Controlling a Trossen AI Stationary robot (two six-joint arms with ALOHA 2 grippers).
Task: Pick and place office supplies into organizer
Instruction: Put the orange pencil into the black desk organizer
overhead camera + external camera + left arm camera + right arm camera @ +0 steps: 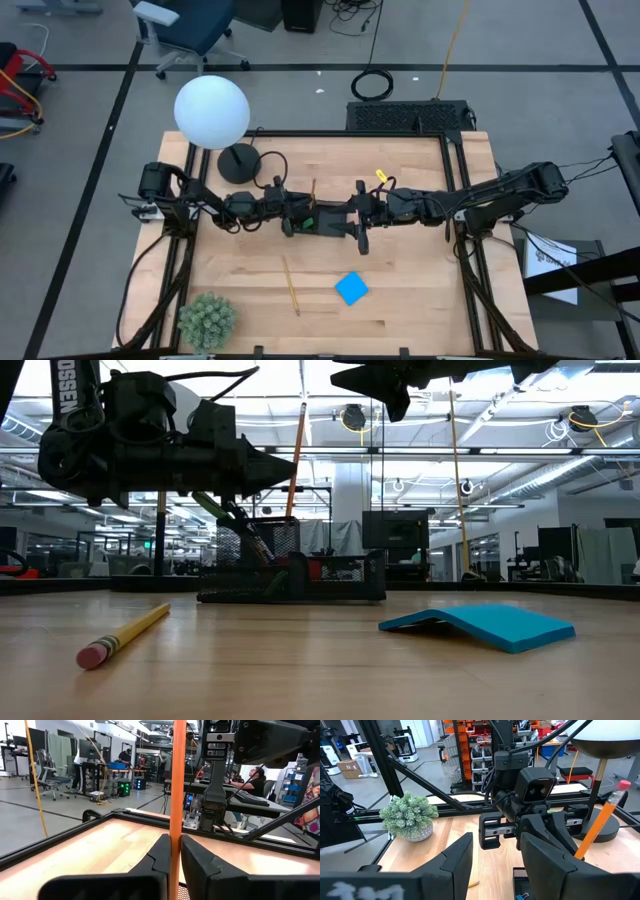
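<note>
A thin orange pencil (176,795) is pinched upright between the left gripper (175,857) fingers above the black mesh organizer (300,575). Released off-centre, it could topple onto the worktop. The right gripper (492,852) fingers are parted, empty.

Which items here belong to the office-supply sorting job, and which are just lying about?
Job: organizer, upright orange pencil, yellow pencil on the table, blue pad.
Lying about: globe lamp, spiky plant.
</note>
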